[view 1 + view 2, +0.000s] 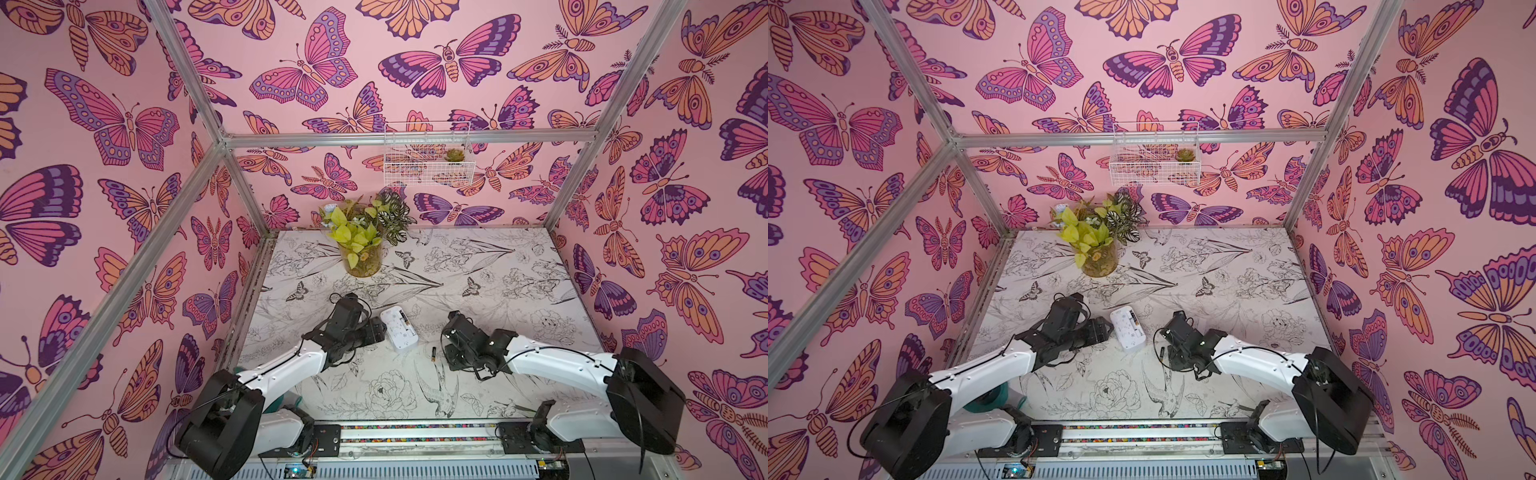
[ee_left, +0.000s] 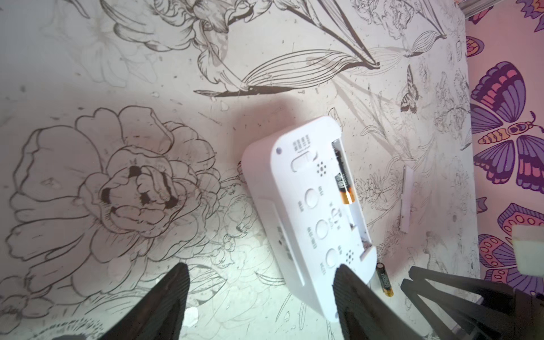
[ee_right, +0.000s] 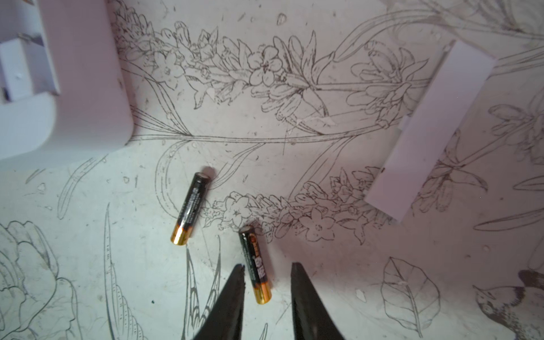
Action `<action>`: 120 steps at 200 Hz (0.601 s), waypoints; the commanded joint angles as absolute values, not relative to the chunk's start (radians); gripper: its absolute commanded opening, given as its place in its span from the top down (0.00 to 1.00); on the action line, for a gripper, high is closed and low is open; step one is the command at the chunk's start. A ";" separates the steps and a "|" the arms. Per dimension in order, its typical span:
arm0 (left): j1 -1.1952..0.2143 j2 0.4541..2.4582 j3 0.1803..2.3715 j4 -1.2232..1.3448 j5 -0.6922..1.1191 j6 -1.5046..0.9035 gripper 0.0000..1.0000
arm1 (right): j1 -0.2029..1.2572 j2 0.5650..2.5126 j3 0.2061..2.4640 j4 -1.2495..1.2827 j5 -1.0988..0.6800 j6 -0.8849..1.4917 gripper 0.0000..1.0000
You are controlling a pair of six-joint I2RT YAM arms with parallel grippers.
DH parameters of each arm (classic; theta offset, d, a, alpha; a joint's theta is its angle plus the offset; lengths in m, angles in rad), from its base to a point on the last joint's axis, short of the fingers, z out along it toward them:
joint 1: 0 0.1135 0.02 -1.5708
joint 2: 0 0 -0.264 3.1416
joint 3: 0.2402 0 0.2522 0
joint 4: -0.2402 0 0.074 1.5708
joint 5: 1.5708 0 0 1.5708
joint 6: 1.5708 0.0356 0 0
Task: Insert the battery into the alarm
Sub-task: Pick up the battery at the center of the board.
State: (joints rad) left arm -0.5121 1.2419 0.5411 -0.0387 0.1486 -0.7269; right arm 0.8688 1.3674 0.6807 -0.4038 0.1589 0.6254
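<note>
Lying back-up on the flower-printed white counter point(image 1: 478, 291), beside wide-spread left jaws: rounded white plastic alarm point(image 1: 400, 328), one black-and-gold cylindrical battery point(image 2: 343, 182) seated in its slot. Flanking a second loose battery point(image 3: 255, 265): right jaws, apart, unclamped.

left arm point(image 1: 282, 365): a glossy white rounded plastic shell is covering the long link, small dark screws are dotting its edge, and a thin black cable point(image 1: 272, 363) is running along it. a bulky black rounded joint housing point(image 1: 220, 419) is capping the near end.
right arm point(image 1: 557, 361): it is wearing the same white shell and black housing.
left gripper point(image 2: 262, 266): the black tapering fingers point(image 2: 164, 303) are showing fine ribbing.
right gripper point(image 3: 267, 265): the matte black tips are narrowing to points.
black bolted base plates point(image 1: 328, 438) are carrying both arms.
</note>
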 commanded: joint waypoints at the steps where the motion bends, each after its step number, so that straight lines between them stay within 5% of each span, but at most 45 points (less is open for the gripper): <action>1: -0.500 1.215 0.512 -0.056 0.128 -0.744 0.18 | 0.874 1.399 0.678 -0.374 0.140 0.626 0.70; 120: -0.464 1.113 0.427 -0.073 0.065 -0.837 0.00 | 0.914 1.485 0.641 -0.365 0.146 0.672 0.82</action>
State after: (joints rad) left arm -0.4828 1.1454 0.4568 -0.0555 0.0811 -0.8318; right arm 0.8917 1.4445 0.6529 -0.3347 0.1650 0.6392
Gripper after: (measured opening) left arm 0.996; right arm 0.190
